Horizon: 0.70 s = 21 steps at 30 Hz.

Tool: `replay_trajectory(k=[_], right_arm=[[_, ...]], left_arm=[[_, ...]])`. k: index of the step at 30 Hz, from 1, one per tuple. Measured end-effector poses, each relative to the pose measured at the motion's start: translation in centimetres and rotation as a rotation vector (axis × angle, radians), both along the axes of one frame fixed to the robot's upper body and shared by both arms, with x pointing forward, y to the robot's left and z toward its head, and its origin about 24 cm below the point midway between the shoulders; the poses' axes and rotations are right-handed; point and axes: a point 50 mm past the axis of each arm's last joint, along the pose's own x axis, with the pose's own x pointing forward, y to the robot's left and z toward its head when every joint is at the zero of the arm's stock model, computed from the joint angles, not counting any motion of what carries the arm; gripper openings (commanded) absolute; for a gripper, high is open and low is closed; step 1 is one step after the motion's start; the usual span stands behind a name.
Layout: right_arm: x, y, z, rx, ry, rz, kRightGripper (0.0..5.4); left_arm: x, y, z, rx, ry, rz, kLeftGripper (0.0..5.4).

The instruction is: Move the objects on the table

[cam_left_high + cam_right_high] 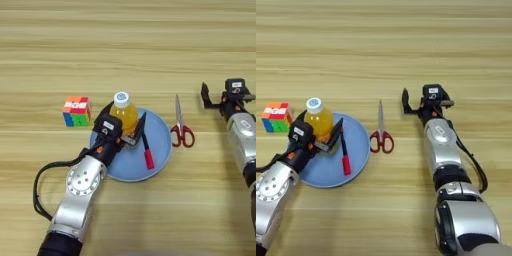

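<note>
The small orange juice bottle [125, 114] with a white cap stands upright at the back of the round light-blue plate [161, 134]. My left gripper [124, 121] reaches in from the near side, open, with one black finger on each side of the bottle's body and close to it. The Rubik's cube [76, 111] sits on the table left of the plate. The red-handled scissors [179, 125] lie right of the plate, blades pointing away. Farther right, my right gripper [426, 102] hovers open above the table and holds nothing.
A red-and-black pen [146, 150] lies on the plate just right of the left gripper's right finger. A black cable loops beside the left forearm [42, 185]. The wooden table [125, 45] stretches bare behind the objects.
</note>
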Motion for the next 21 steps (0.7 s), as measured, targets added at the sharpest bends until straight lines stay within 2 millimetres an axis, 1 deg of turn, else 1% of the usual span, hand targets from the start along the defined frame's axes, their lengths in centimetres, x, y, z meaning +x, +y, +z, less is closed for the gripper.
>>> replay_trajectory(k=[3,5,12,18,21], right_arm=[[0.0,0.0,0.0,0.0,0.0,0.0,5.4],[0.0,0.0,0.0,0.0,0.0,0.0,5.4],[0.0,0.0,-0.2,0.001,0.011,-0.001,5.4],[-0.1,0.0,-0.3,0.001,0.013,-0.001,5.4],[-0.1,0.0,-0.3,0.0,0.01,0.0,5.4]], left_arm=[[0.1,0.2,-0.1,-0.003,0.002,0.012,3.53],[0.2,0.3,-0.1,-0.009,0.001,0.02,3.4],[0.6,1.1,0.2,-0.026,-0.013,0.051,3.36],[1.6,2.2,1.4,-0.039,-0.068,0.1,3.36],[1.9,2.9,2.5,-0.043,-0.114,0.131,3.36]])
